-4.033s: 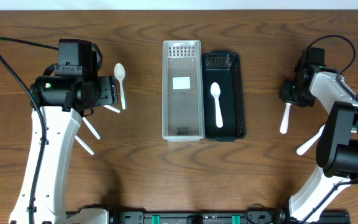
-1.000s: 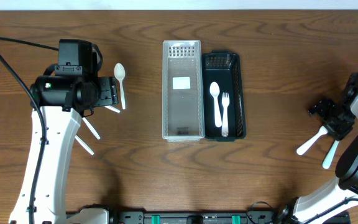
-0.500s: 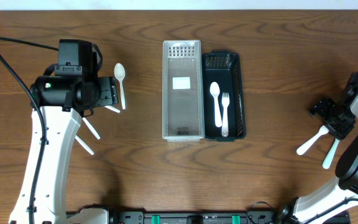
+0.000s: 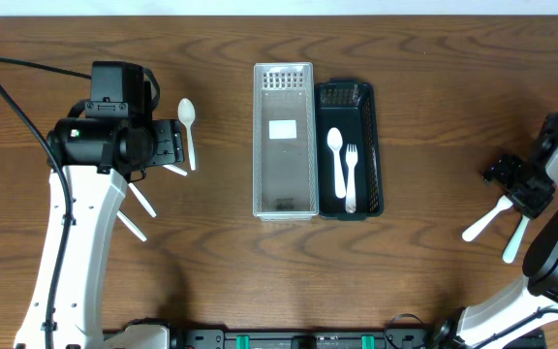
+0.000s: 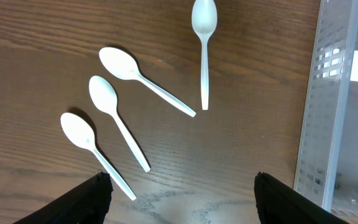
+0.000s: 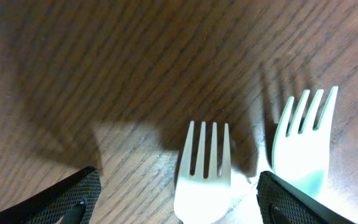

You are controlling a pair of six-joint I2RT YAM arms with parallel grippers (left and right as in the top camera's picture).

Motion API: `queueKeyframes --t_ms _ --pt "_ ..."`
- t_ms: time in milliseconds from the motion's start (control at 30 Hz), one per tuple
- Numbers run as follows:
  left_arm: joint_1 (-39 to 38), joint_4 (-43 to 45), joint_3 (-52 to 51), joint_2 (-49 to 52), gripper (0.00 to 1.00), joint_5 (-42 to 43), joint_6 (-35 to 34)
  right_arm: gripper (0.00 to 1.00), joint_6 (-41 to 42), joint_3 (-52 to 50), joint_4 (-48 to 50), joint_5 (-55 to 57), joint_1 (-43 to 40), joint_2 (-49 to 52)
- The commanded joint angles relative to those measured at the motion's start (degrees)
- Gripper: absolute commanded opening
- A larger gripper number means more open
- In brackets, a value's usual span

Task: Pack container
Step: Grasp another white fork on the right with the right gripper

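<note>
Two white plastic forks are seen lying on the dark wood-grain surface (image 6: 104,62), tines directed toward the top of the frame; the middle fork (image 6: 202,171) is framed between the widely spread fingers (image 6: 73,200) of the right gripper (image 6: 180,198), and is touched by neither; the second fork (image 6: 303,149) is laid just beside it, slightly tilted; its lower end is hidden behind the finger in the lower right corner.

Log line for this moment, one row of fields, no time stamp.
left gripper: open, over four spoons | right gripper: open, over two forks | black tray: one spoon, one fork | clear container: no cutlery
</note>
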Motion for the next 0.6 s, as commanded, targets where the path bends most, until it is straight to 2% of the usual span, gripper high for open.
queueKeyframes --t_ms 0,300,567 --pt "0.17 -0.15 0.90 -0.33 0.75 -0.66 -0.28 0.84 -0.70 -1.99 1.18 1.25 -0.11 0.59" --pt "0.17 -0.15 0.90 -0.33 0.75 -0.66 -0.28 0.84 -0.70 -3.26 2.12 1.11 -0.11 0.59" --pt "0.17 -0.17 0.90 -0.33 0.76 -0.66 -0.28 0.73 -1.29 -3.26 1.99 0.55 -0.09 0.57"
